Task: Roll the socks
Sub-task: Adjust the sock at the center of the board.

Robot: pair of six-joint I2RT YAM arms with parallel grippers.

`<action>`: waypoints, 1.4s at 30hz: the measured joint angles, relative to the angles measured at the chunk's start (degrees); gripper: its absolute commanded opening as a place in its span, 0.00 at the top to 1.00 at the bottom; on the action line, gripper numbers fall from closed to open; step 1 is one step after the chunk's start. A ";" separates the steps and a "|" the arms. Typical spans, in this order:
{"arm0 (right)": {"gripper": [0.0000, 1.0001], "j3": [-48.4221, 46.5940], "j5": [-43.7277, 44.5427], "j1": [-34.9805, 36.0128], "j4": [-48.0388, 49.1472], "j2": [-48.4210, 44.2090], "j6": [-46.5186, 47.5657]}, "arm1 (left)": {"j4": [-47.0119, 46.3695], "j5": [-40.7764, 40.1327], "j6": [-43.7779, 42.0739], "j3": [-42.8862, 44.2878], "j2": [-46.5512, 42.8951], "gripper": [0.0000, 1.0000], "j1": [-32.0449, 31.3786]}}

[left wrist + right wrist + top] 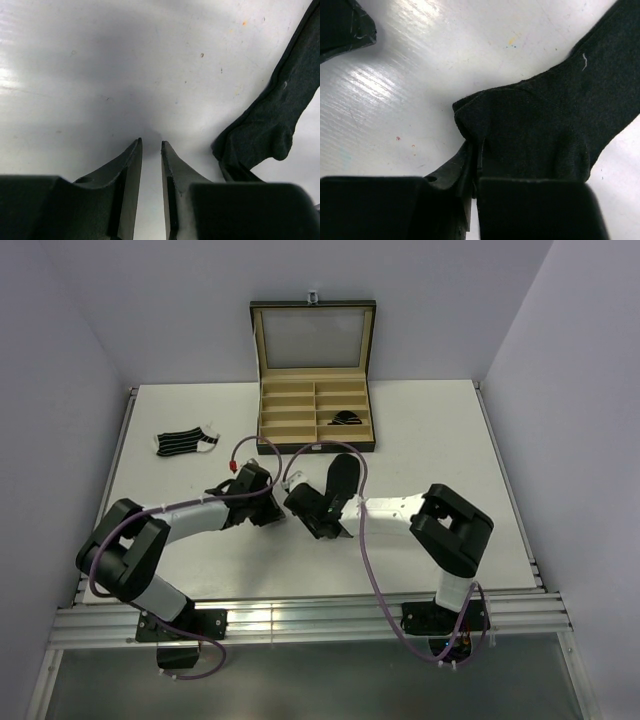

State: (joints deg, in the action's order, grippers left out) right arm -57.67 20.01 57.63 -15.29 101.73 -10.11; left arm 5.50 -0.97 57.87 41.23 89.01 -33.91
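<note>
Fabric: one black sock (341, 476), one striped sock (186, 443), one rolled bundle (346, 418).

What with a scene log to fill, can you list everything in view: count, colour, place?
black sock: one, plain black, lying mid-scene
striped sock: one, black with white stripes, flat, far left
rolled sock: one, dark bundle, in a right-column box compartment
box: one, black with tan lining, lid open, far middle
table: one, white, under everything
left hand: black, beside the black sock, narrowly open, empty
right hand: black, shut on the black sock's edge
</note>
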 measured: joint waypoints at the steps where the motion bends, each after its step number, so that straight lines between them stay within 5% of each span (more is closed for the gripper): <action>1: 1.00 -0.26 -0.20 0.00 -0.31 0.09 -0.13 | 0.00 0.02 -0.11 -0.42 -0.44 0.71 0.00; 10: 1.00 -2.47 -15.74 -1.92 -0.90 0.04 -2.82 | -0.50 0.07 -1.22 -5.18 -9.46 0.66 0.09; 27: 1.00 -0.26 -61.86 -23.26 12.72 7.61 -13.31 | -5.31 4.46 -4.63 -8.94 -13.57 0.66 -0.87; 42: 1.00 2.16 -75.58 -27.89 23.47 14.69 -21.44 | -8.52 7.65 -5.27 -5.25 -3.50 0.70 -1.81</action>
State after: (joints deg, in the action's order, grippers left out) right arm -55.51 -55.57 29.74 8.19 116.42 -31.55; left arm -3.03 6.68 52.60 35.99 85.52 -35.73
